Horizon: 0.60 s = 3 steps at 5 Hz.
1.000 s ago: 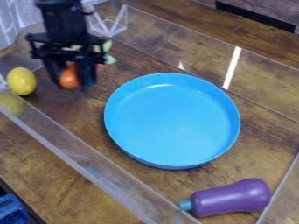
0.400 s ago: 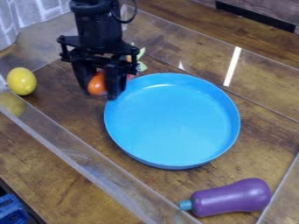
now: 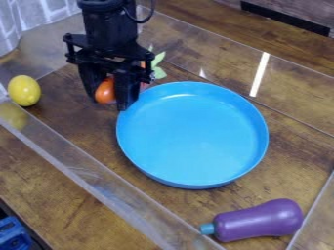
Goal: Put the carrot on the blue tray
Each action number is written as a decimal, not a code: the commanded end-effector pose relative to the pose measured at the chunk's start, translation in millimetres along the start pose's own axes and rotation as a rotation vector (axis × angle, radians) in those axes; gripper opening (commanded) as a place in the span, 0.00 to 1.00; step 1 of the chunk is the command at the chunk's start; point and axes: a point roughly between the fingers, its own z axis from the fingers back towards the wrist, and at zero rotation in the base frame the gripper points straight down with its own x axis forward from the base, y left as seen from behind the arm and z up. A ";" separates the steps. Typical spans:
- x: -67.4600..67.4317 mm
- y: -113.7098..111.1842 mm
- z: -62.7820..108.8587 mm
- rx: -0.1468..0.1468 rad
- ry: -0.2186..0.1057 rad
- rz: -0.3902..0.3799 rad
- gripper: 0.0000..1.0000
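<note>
Gripping the carrot (image 3: 107,92) between its dark fingers, the gripper (image 3: 115,90) points straight down from the black arm at the upper left of the scene, with its jaws closed narrowly on the orange body. The carrot hangs clear of the wooden table (image 3: 78,146), held in the air just beside the upper-left rim of the blue tray (image 3: 192,133), and a bit of its yellow-green leafy top shows at the right side of the gripper, near the finger there. Only part of the orange surface is visible, since the black fingers cross in front of it. The tray lies flat near the middle of the table, round and shallow, and its inside is bare blue plastic. The carrot sits at the tray's edge rather than over its middle; whether any of it overhangs the rim cannot be told from this view. A yellow lemon (image 3: 23,90) rests on the table at the far left, apart from the gripper and well apart from the tray. A purple eggplant (image 3: 257,220) lies on its side at the lower right, near the tray's lower rim but not touching it, with its teal-blue stem end pointing left. A streak of light reflects off the clear plastic side wall to the upper right of the tray.
</note>
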 end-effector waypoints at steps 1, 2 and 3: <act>3.5 -6.9 19.6 0.006 -0.063 -0.045 0.00; 1.2 -9.2 21.4 0.010 -0.057 -0.064 0.00; -0.4 -11.3 22.9 0.015 -0.051 -0.084 0.00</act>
